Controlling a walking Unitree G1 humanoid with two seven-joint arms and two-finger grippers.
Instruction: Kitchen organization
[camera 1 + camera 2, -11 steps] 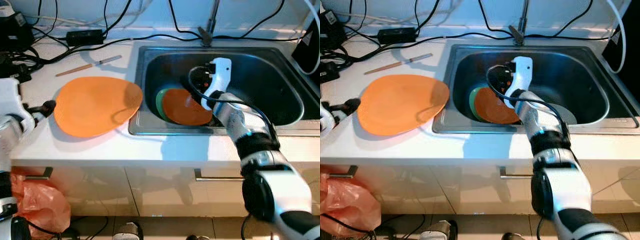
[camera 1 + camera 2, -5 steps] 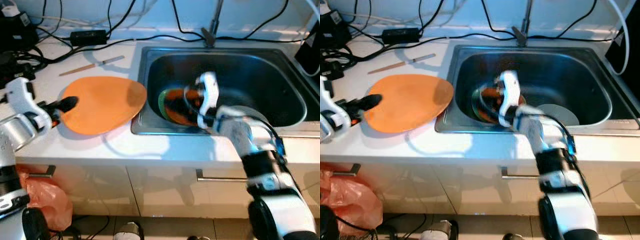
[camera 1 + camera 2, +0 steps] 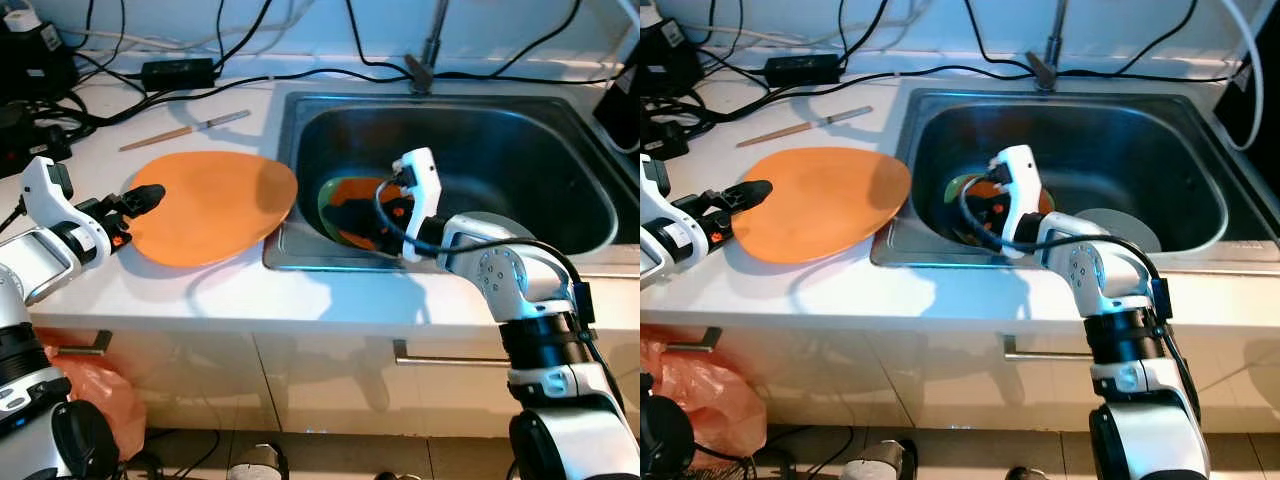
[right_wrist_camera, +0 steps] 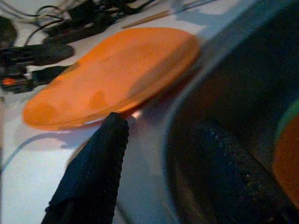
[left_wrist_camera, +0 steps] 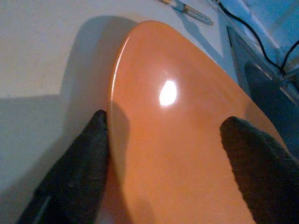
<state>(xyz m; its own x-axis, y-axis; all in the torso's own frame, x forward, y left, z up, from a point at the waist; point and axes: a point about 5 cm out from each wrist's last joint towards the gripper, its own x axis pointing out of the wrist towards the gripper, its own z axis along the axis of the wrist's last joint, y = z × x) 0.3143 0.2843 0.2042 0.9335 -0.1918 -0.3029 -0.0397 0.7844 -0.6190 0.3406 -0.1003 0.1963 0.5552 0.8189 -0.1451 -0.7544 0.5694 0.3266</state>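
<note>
My left fingers (image 5: 88, 163) are spread wide at the near edge of the big orange plate (image 3: 215, 205), one tip against its rim and the other hovering over its top, with nothing clamped between them. From my head I see those fingers (image 3: 135, 203) reaching in from the left, the dark tips just at the plate's left rim. The plate lies flat on the white surface (image 3: 200, 290), its right edge reaching over the lip of the steel sink (image 3: 590, 180).

My right fingers (image 4: 93, 172) are also apart and empty; they hang at the sink's near-left corner, one over the rim and one inside the basin. The white wrist housing above them stands just beside the small dishes.

In the sink, toward its left side, a small orange dish (image 3: 360, 205) rests on a green one (image 3: 325, 200), whose edge peeks out on the left. A grey round drain cover (image 3: 1120, 228) lies on the basin floor to the right.

Behind the big plate a thin wooden stick (image 3: 180, 132) lies on the surface, and black cables (image 3: 120, 95) trail along the back wall.
</note>
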